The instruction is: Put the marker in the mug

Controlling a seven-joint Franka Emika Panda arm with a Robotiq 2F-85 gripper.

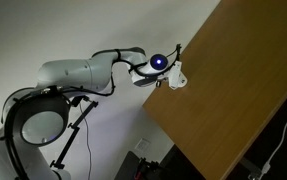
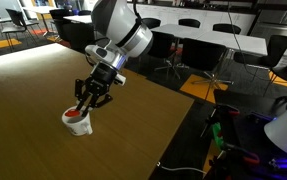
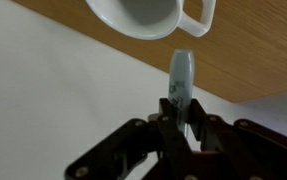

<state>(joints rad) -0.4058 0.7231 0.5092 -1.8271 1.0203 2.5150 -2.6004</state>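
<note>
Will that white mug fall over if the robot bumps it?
Probably not easily: the mug looks short and wide, standing flat on the table. On that smooth wood it would likely slide instead. A knock on its handle might spin it.

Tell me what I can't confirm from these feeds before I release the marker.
- The mug, wrist view: the top edge cuts off most of it.
- The marker: in an exterior view the gripper hides it completely.
- Tip of the marker against the mug's rim: no view settles whether it is over the opening.
- In an exterior view the gripper is small and blurred; marker and mug cannot be picked out there.
</note>
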